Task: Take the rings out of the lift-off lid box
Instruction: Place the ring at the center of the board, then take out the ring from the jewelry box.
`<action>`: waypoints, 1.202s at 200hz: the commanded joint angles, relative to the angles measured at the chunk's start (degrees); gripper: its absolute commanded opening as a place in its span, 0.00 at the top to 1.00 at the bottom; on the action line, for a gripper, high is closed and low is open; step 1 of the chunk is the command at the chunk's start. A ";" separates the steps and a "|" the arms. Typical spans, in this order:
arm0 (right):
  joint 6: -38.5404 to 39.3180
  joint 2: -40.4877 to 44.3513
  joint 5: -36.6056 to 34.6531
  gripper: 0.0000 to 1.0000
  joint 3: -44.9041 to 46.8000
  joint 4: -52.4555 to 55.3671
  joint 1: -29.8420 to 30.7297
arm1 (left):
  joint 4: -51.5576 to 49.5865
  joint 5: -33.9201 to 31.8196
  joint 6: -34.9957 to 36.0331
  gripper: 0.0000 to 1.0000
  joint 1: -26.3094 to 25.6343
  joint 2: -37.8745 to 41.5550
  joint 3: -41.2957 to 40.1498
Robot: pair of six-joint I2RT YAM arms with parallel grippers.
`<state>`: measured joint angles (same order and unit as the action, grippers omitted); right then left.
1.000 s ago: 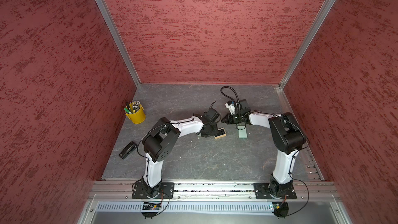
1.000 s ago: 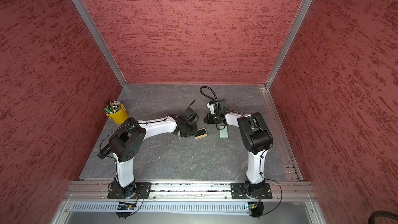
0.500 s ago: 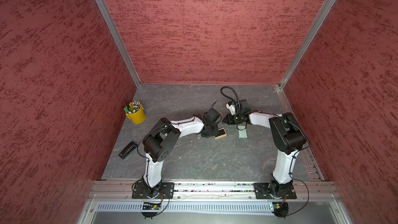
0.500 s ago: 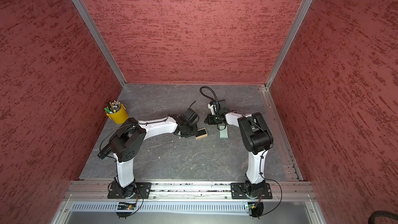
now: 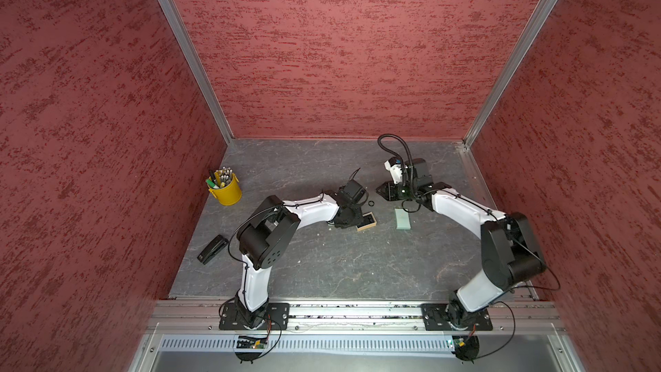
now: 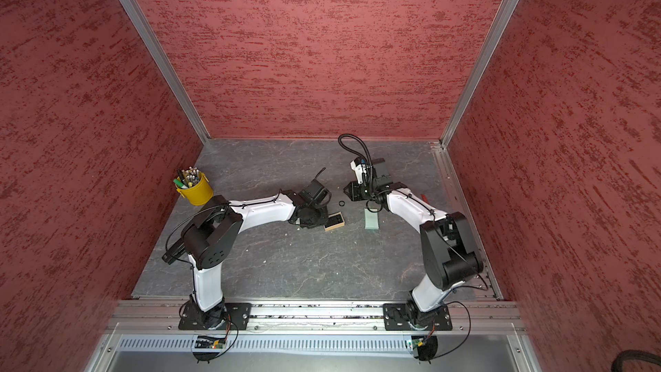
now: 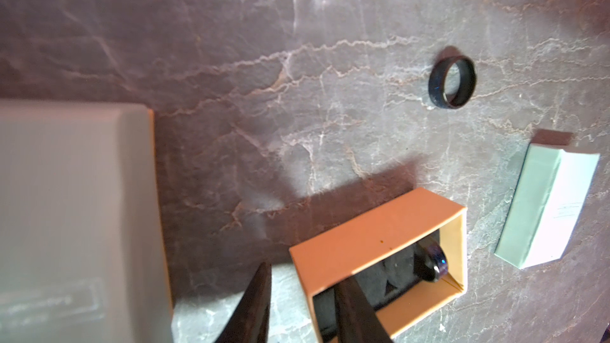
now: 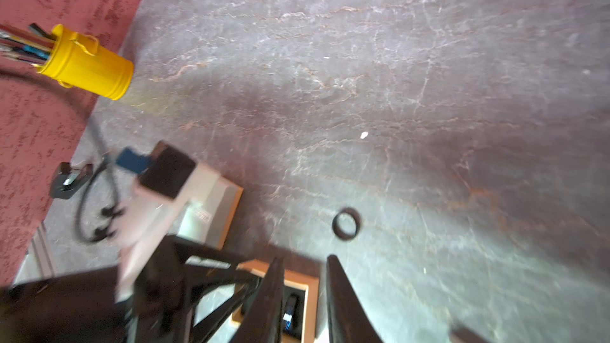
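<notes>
Left wrist view showed 1 black ring [image 7: 452,81] lying out on the table [image 7: 231,61], apart from the open box [image 7: 379,226], where a second ring [image 7: 430,263] sat in the dark lining. Left gripper [image 7: 303,272] straddled the box wall, probably to steady it; whether it clamped was unclear. Right gripper [image 8: 305,257] stood parted and empty, raised well above the black ring.

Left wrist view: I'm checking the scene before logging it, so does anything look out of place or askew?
Nothing looks damaged. One black ring lies loose on the table, apart from the open tan box, where a second ring sits in dark foam. The mint-green lid lies separately, at a different angle from the box.
</notes>
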<state>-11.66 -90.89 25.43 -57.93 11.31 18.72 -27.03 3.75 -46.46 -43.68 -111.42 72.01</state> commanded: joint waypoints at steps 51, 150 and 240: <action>-4.41 5.87 -5.49 0.74 5.34 3.83 9.38 | 0.59 -0.85 0.74 0.66 -0.16 1.46 -0.82; -2.24 -1.26 -9.41 0.75 5.04 5.17 13.27 | 0.85 -0.83 0.49 0.66 0.16 2.00 -1.80; 0.05 -5.15 -13.84 0.74 2.68 6.07 13.34 | 0.79 -0.68 0.75 0.66 0.44 2.02 -1.83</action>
<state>-12.73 -94.63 13.69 -53.10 16.97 31.79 -26.09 3.64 -46.48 -43.46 -110.87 71.02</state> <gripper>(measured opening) 0.261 0.340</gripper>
